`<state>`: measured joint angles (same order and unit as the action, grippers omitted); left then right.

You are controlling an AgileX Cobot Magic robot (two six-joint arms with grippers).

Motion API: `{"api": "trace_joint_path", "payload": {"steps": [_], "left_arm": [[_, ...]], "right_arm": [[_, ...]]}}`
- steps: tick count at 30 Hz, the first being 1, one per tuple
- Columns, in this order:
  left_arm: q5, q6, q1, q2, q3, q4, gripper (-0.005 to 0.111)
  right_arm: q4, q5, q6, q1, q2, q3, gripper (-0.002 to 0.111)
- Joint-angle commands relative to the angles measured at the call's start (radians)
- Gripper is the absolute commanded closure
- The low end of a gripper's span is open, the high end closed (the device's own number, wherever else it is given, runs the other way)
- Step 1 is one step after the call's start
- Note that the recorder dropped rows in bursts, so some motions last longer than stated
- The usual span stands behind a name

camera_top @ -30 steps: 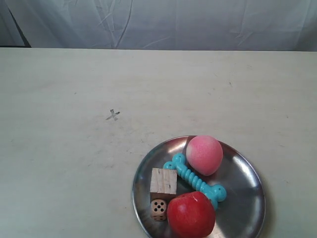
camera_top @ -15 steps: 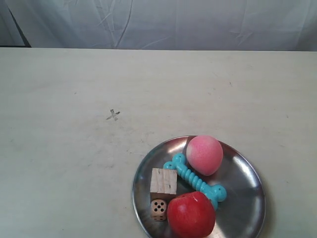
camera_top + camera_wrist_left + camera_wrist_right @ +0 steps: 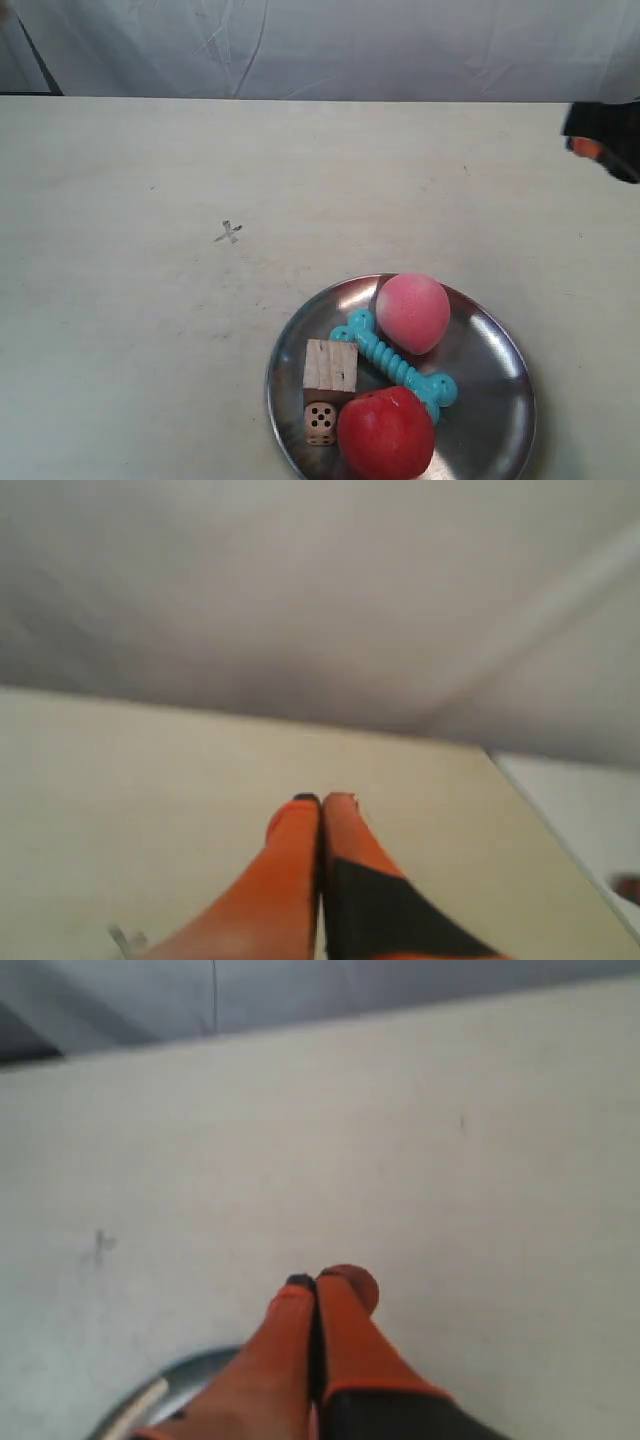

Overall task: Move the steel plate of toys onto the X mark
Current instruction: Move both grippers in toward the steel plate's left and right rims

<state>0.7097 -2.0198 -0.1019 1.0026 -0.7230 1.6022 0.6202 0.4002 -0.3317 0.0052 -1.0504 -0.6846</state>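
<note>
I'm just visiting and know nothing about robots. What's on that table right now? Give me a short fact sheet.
Plate: steel plate on the cream table, apart from the X mark
X mark: bare, nothing on it
Toys on plate: pink ball, red apple, turquoise dog-bone, wooden cube, small die
Left gripper: shut, holding nothing
Right gripper: shut, holding nothing
Exterior view's right edge: an arm tip, apart from the plate

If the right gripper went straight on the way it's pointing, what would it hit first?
Probably bare table; depth is unclear. The right gripper aims past the steel plate and well aside of the X mark.
</note>
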Motion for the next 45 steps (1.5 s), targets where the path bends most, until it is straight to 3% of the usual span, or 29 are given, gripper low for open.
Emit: {"api": "trace_joint_path", "payload": {"steps": [1,5,10,12,16,18,26,33,35,39,42,45], "left_arm": [[0.362,-0.074,0.006,0.362,-0.146,0.142,0.107],[0.343,-0.074,0.014,0.569,-0.194,0.142,0.107],[0.344,-0.070,0.037,0.724,-0.207,0.142,0.107],[0.337,-0.067,0.059,0.768,-0.207,0.142,0.107],[0.337,-0.063,0.112,0.830,-0.222,0.142,0.107],[0.335,-0.037,0.145,0.853,-0.235,0.142,0.107],[0.270,0.015,0.263,0.927,-0.322,0.142,0.107],[0.223,0.043,0.274,0.999,-0.395,0.142,0.107],[0.143,0.042,0.274,1.004,-0.397,0.044,0.107],[0.014,0.053,0.256,1.004,-0.397,-0.348,0.107],[0.006,0.308,0.251,1.004,-0.420,-0.645,0.107],[-0.027,0.513,0.251,1.004,-0.500,-0.609,0.107]], "right_arm": [[-0.241,0.253,0.176,-0.005,-0.324,-0.175,0.109],[-0.300,0.301,0.239,-0.005,-0.483,-0.207,0.109],[-0.276,0.339,0.257,-0.005,-0.518,-0.163,0.107],[-0.258,0.358,0.257,-0.005,-0.500,-0.140,0.096],[-0.193,0.375,0.257,-0.005,-0.431,-0.080,0.062],[-0.175,0.375,0.261,-0.005,-0.389,-0.050,0.052],[-0.043,0.377,0.266,-0.005,-0.221,0.136,0.055],[0.026,0.316,0.286,-0.005,-0.196,0.273,0.055],[0.040,0.292,0.286,-0.005,-0.191,0.287,0.055],[0.055,0.273,0.286,-0.005,-0.191,0.290,0.055],[0.069,0.273,0.286,-0.005,-0.191,0.290,0.055],[0.069,0.273,0.284,-0.005,-0.191,0.290,0.055]]}}
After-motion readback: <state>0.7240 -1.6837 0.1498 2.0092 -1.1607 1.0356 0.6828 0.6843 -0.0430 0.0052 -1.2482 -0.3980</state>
